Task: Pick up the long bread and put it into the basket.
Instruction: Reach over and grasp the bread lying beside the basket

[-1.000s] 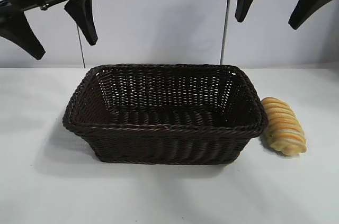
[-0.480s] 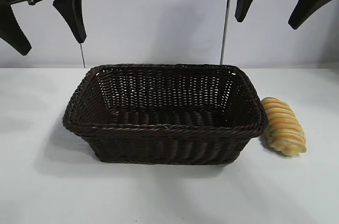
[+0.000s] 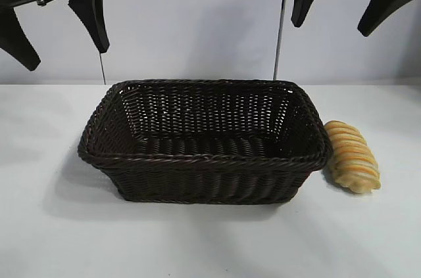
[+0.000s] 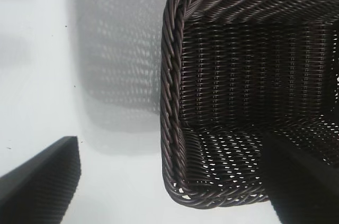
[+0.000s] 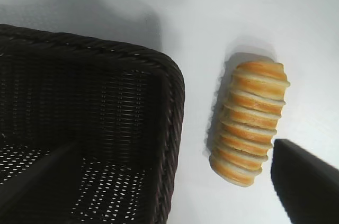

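Note:
The long bread (image 3: pixel 353 156), a golden loaf with orange-brown ridges, lies on the white table just right of the basket (image 3: pixel 204 160), close to its right rim. The dark-brown wicker basket stands mid-table and is empty. My right gripper (image 3: pixel 342 3) hangs open high above the basket's right end and the bread. In the right wrist view the bread (image 5: pixel 249 122) lies beside the basket's corner (image 5: pixel 172 102). My left gripper (image 3: pixel 59 28) hangs open high at the upper left, above the basket's left end (image 4: pixel 172 102).
The white table (image 3: pixel 197 238) spreads in front of and beside the basket. A white wall stands behind, with a thin vertical pole (image 3: pixel 281 22) at the back right.
My left gripper has risen and shifted slightly left over the last second, then held still. The right gripper, the bread and the basket have not moved.

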`<state>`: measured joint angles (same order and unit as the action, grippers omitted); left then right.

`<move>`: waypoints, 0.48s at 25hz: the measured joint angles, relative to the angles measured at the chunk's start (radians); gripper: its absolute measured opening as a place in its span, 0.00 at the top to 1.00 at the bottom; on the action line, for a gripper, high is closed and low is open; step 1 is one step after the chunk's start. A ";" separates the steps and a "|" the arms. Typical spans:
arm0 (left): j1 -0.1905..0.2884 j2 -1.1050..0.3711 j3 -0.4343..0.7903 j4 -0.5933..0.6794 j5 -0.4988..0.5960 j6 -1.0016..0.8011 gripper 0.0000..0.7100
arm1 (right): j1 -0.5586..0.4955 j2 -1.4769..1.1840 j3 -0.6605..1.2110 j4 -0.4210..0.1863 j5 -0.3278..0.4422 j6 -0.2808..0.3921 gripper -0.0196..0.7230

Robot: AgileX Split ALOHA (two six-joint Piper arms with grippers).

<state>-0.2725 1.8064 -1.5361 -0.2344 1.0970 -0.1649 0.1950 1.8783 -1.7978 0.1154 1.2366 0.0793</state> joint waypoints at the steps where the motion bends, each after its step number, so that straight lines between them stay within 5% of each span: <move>1: 0.000 0.000 0.000 0.000 0.000 0.000 0.07 | 0.000 0.000 0.000 0.000 0.000 0.003 0.04; 6: 0.000 0.000 0.000 -0.001 0.000 -0.001 0.07 | 0.000 0.000 0.000 -0.011 0.000 0.006 0.04; 12: 0.000 0.000 0.000 -0.001 -0.001 -0.001 0.07 | 0.000 -0.028 0.000 -0.098 0.002 0.007 0.04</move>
<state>-0.2725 1.8064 -1.5361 -0.2356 1.0961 -0.1659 0.1950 1.8505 -1.7975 0.0172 1.2386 0.0861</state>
